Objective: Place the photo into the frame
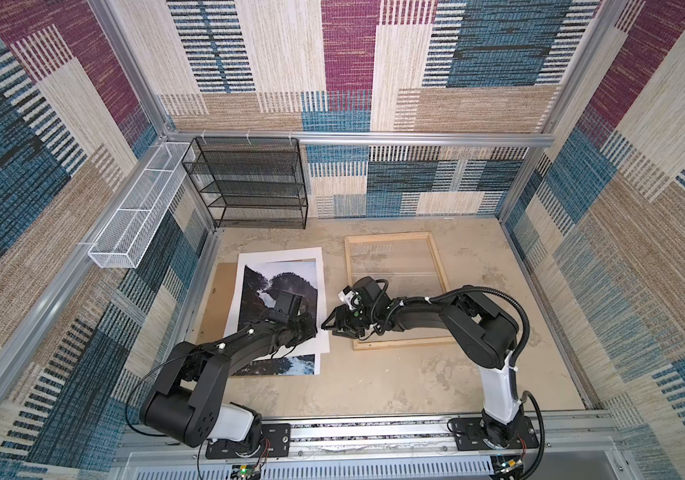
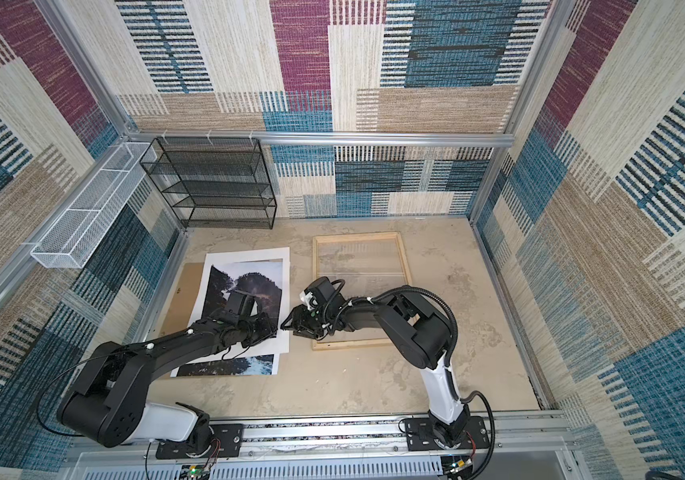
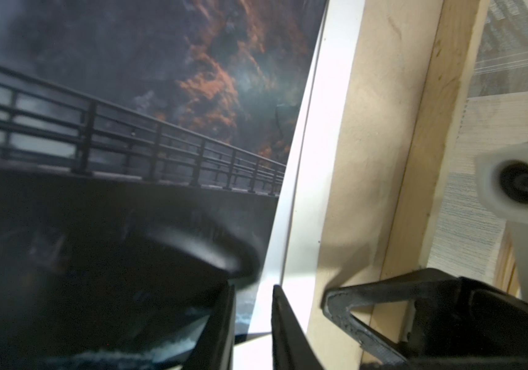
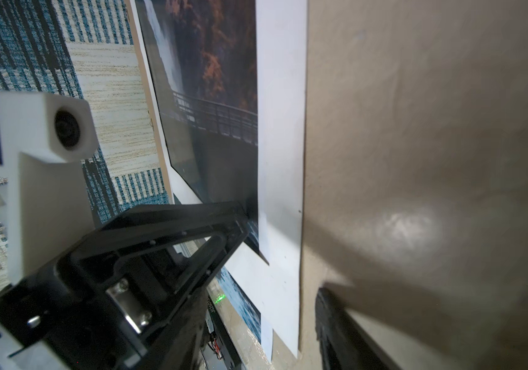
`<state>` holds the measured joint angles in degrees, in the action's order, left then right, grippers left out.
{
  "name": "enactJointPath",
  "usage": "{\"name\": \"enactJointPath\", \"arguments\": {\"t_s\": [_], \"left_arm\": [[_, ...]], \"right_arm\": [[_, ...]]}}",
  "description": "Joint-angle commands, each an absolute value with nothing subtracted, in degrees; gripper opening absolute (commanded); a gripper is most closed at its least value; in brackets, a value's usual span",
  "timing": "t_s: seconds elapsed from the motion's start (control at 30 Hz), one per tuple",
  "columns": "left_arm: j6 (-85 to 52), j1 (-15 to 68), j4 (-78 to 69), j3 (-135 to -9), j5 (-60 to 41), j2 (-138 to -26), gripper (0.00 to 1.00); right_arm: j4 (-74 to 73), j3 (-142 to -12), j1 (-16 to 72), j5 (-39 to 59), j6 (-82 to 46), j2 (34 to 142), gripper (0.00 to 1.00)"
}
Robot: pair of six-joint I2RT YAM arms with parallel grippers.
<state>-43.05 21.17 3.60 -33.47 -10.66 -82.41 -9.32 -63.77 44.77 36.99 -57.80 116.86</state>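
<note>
Left claw (image 1: 312,328) sits low at the border of the white mat (image 1: 278,254) on the side facing the frame (image 1: 388,236). Its jaws stand narrow astride that border strip, and I cannot tell whether they pinch it. Right claw (image 1: 327,329) hangs between mat and frame, tips almost meeting the left one, jaws apart and empty.

The photo (image 1: 286,286) lies flat and picture side up, left of the frame in both top views and apart from it. It shows through the mat's opening. Its long side runs roughly along the frame's long bars, slightly skewed against the mat. The hills are at the far end. The foaming water is at the near end, which pokes out past the mat.

Count: one photo, one frame, one mat, and one brown board (image 1: 218,299) on the mat's side away from the frame. There are also two claws, one black mesh shelf (image 1: 249,183) and one white mesh basket (image 1: 141,208).
</note>
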Motion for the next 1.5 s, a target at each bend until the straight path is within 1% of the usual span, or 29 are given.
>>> {"name": "enactJointPath", "arguments": {"t_s": [0.0,0.23,0.5,0.7,0.8,0.9,1.0,1.1,1.33,1.47], "left_arm": [[-42.4,21.2,4.1,-33.5,-10.8,-83.7,0.24],[-42.5,21.4,3.7,-33.1,-11.2,-84.6,0.23],[-42.3,21.4,1.4,-32.6,-13.0,-84.9,0.22],[-42.1,21.4,0.1,-32.2,-14.1,-84.7,0.22],[-42.3,21.4,1.1,-32.3,-13.1,-83.9,0.23],[-42.1,21.4,4.7,-33.3,-10.5,-81.6,0.31],[-41.7,21.4,9.3,-34.4,-7.8,-77.8,0.35],[-41.6,21.4,13.4,-34.8,-5.0,-73.2,0.37],[-43.8,21.4,26.7,-34.1,3.8,-64.6,0.37],[-44.2,21.4,26.2,-31.4,5.5,-62.7,0.37]], "right_arm": [[-9.2,-63.2,44.8,37.9,-60.4,117.6,0.57],[-11.7,-62.9,44.8,39.1,-62.0,118.0,0.57],[-21.9,-59.8,44.8,41.5,-66.8,118.4,0.56],[-24.4,-59.0,44.7,41.5,-67.2,117.5,0.56],[-19.8,-59.9,44.6,39.0,-63.8,116.1,0.56],[-14.9,-61.4,44.5,36.5,-60.4,114.7,0.56],[-11.0,-63.2,44.5,34.8,-57.7,114.1,0.56],[-6.5,-65.2,44.6,32.6,-55.2,114.1,0.56],[4.4,-70.4,45.0,26.1,-50.9,114.7,0.57],[9.5,-73.4,45.3,23.6,-49.7,115.9,0.57]]}}
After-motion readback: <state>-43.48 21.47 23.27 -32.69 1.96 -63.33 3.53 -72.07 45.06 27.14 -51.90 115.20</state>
